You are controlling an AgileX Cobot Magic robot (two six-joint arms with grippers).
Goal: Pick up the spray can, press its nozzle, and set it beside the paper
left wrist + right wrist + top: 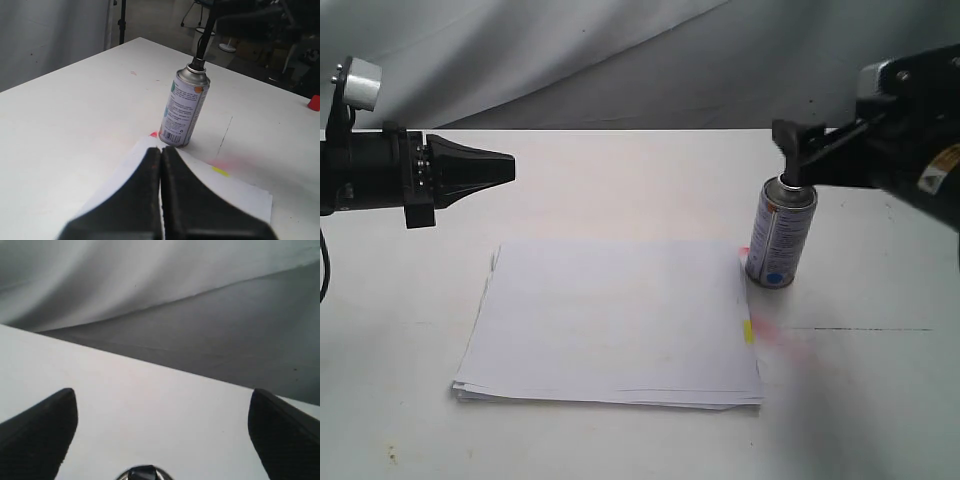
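Two jaws of R gripper [162,397] stand wide apart, released, w/ nozzle [144,473] between them. Upright spray can [781,238] sits just beside paper [615,320]. Best lift straight up, no clipping can. L gripper [161,152] clenched, empty.

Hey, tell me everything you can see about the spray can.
The spray can is a small silver metal cylinder with a white printed label, a barcode, a blue dot near its base and a domed top. It stands upright on the white table, right beside a corner of the paper. The open right gripper straddles its top; contact is unclear.
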